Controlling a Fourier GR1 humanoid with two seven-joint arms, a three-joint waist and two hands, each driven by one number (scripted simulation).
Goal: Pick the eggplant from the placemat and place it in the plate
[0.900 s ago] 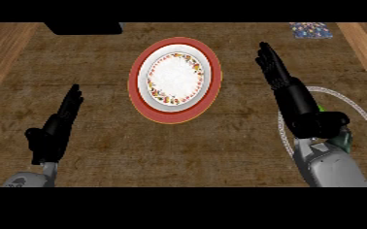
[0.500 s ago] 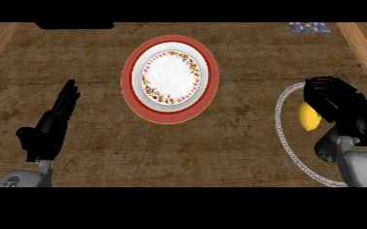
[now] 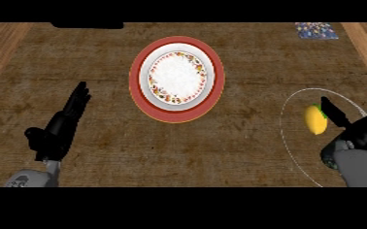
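Note:
A white plate [image 3: 177, 75] with a flowered band sits on a round red mat [image 3: 137, 85] at the counter's middle, and nothing lies on it. At the right, a yellow eggplant-shaped vegetable [image 3: 315, 120] with a green tip lies inside a round placemat marked by a thin white rim [image 3: 286, 126]. My right hand [image 3: 335, 112] shows at the right edge. Its straight fingers lie along the vegetable's right side without curling round it, and part of the hand is cut off by the edge. My left hand [image 3: 61, 128] rests open at the lower left, fingers pointing up.
The counter top [image 3: 93, 53] is brown wood grain. A small patterned item [image 3: 316, 30] lies at the far right corner. A dark shape [image 3: 86, 25] sits at the far left edge.
My right hand has drawn back from beside the plate, down and to the right, onto the placemat next to the yellow vegetable. The left hand has hardly moved.

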